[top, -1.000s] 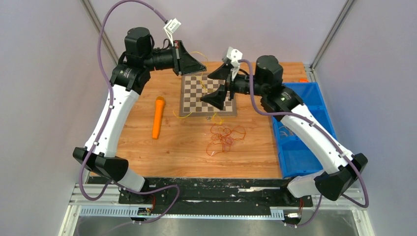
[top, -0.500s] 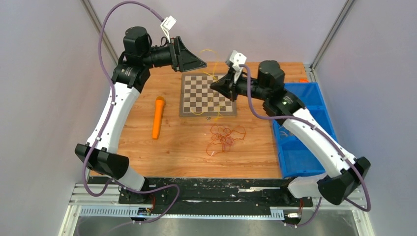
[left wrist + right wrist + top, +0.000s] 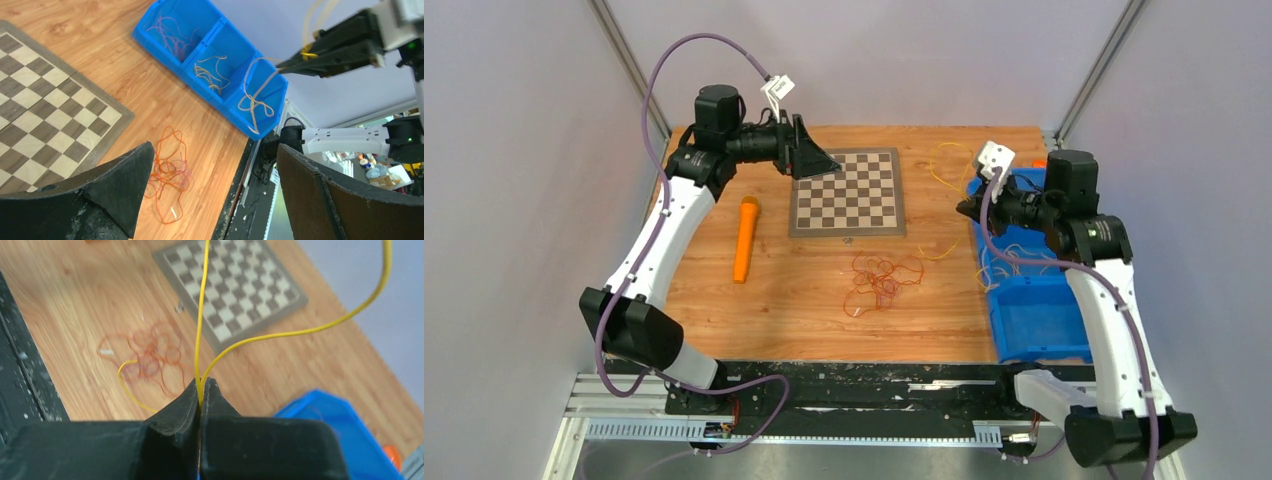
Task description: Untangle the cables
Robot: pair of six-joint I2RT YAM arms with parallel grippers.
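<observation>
Toward the near edge of the wooden counter, a loose tangle of reddish-orange cables lies in many small loops, roughly midway between the two arms. A yellow cable hangs in the air just beside the right of that tangle. To the right, a blue bin sits along the counter's edge, and the left wrist view shows more thin wires lying in its compartments, reddish in one and pale yellow in another. Above the bin's inner rim hangs the right end effector, its jaws pressed tight on the yellow cable, which leaves the fingertips as two strands: one runs nearly straight up the right wrist view, the other curves away to the right. Left of centre, an orange cylinder rests on the wood, well apart from the cables. Farther back lies a chessboard, flat on the counter. Over its far left corner the left end effector hovers with its jaws spread wide, holding nothing.
</observation>
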